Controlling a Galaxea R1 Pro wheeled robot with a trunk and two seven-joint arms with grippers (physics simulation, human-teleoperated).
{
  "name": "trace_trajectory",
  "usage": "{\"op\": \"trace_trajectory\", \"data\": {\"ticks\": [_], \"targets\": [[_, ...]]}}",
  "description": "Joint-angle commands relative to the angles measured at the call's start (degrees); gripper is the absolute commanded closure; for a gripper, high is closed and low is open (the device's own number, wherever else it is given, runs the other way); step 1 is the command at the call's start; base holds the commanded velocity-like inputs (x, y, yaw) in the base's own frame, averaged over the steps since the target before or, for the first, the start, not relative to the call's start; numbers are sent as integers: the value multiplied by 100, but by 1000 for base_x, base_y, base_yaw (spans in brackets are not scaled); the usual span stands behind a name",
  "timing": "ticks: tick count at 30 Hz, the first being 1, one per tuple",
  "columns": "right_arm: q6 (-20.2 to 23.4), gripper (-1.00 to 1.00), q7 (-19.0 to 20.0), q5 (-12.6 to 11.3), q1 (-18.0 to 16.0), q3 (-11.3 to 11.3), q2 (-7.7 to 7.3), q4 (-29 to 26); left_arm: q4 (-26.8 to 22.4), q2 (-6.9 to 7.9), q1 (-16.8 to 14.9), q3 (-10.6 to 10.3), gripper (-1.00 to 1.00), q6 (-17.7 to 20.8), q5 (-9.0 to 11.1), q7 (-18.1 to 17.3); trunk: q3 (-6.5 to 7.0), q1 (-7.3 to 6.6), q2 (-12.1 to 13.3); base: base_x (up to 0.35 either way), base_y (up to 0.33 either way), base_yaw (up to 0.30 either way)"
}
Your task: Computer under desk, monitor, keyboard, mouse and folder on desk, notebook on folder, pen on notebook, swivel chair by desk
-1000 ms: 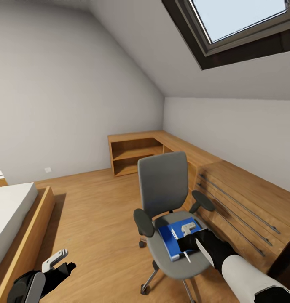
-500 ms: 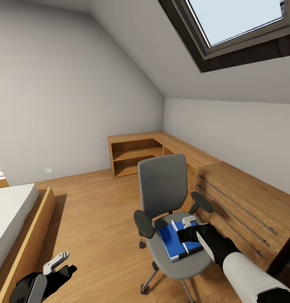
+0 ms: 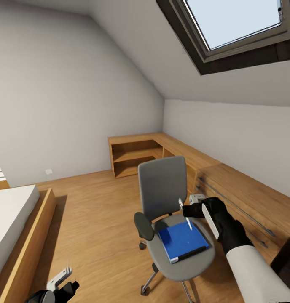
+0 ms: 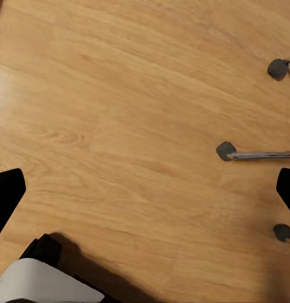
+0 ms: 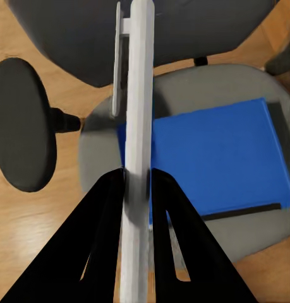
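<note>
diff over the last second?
The right gripper, shut on the pen, rose from the folder and now holds it above the seat, near the chair back. The left gripper dropped lower in the head view. Folder and swivel chair stayed put.

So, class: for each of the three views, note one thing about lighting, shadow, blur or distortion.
Head view: even, soft light, with bright sky in the skylight; wide-angle stretch bends the right arm at the edge. Left wrist view: sharp floor with a dark shadow by the arm. Right wrist view: the pen in the right gripper looms large and slightly soft, the folder behind it.
</note>
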Motion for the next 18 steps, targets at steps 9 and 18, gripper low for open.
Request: {"op": "trace_trajectory", "data": {"ticks": [9, 18], "targets": [[460, 100, -255, -45, 243, -349, -7, -1081, 1376, 2, -5, -114, -100, -1152, -630, 31, 155, -198, 358, 0, 0, 0], [267, 100, -356, -28, 664, -1295, 0, -1296, 2247, 7, -6, -544, -100, -2332, -855, 72, 337, -396, 719, 0, 0, -165]]}}
